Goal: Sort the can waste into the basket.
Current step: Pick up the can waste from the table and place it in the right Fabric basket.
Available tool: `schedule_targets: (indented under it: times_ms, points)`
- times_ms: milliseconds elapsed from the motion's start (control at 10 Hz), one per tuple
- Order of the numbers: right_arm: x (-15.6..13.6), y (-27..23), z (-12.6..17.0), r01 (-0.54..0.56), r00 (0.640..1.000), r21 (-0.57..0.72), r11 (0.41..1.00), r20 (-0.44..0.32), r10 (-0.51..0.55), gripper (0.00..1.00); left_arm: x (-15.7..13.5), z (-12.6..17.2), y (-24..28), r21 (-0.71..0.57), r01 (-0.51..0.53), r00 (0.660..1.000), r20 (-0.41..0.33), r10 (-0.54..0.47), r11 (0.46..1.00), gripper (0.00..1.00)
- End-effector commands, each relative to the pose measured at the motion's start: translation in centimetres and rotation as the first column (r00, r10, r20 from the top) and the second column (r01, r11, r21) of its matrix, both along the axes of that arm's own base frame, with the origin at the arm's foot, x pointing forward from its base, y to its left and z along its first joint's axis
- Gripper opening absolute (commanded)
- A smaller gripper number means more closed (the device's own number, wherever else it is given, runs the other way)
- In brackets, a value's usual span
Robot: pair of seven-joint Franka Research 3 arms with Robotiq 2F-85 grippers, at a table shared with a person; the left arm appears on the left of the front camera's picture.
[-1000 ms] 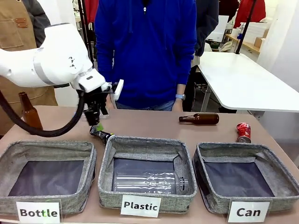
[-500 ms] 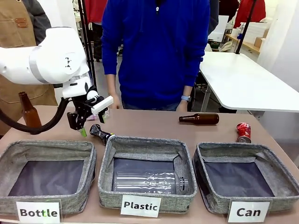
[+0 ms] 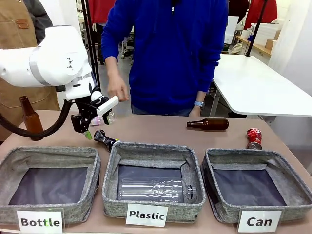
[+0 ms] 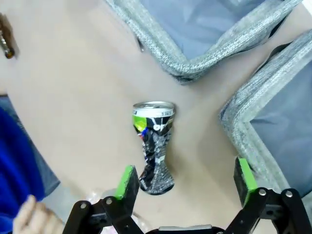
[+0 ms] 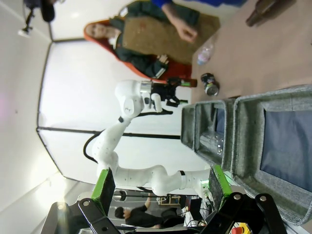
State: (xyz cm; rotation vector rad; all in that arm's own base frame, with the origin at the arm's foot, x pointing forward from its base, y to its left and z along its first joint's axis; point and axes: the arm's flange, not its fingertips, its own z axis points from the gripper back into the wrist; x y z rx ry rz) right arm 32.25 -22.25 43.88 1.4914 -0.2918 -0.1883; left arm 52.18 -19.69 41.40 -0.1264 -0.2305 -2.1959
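1. Red can (image 3: 253, 138) is lying on the worktop (image 3: 161, 127) just behind the back rim of the grey basket labelled "Can" (image 3: 241, 154), outside it.
2. Crushed dark can (image 4: 154, 146) is lying on its side on the worktop, well apart from that basket; it is sitting just beside the back left corner of the "Plastic" bin (image 3: 151, 147).
3. Left claw (image 4: 185, 178) is hanging above the dark can with its green pads spread wide, gripping nothing; in the left wrist view the can's flattened end is showing between the fingers.
4. Right claw (image 5: 161, 185) is also gaping wide, with nothing between its fingers.
5. Person's hand (image 3: 117, 89) is hovering over the far side of the worktop, near the left arm.
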Motion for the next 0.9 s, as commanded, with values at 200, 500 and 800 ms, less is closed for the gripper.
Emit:
schedule_targets:
  times_ms: [200,500,800]
  points:
    - [-0.1,-0.1,0.2,-0.014,1.0,-0.008,1.0,0.018,0.014,1.0,-4.5,5.8,12.9,-0.199,-0.039,0.999,-0.032,0.033,0.979,1.0]
    - [-0.1,-0.1,0.2,-0.014,1.0,-0.008,1.0,0.018,0.014,1.0,-10.8,6.1,24.7,-0.394,-0.243,0.97,-0.072,0.234,0.886,1.0]
    - [-0.1,-0.1,0.2,-0.014,1.0,-0.008,1.0,0.018,0.014,1.0,-13.8,2.9,32.0,-0.531,-0.495,0.866,-0.24,0.439,0.688,1.0]
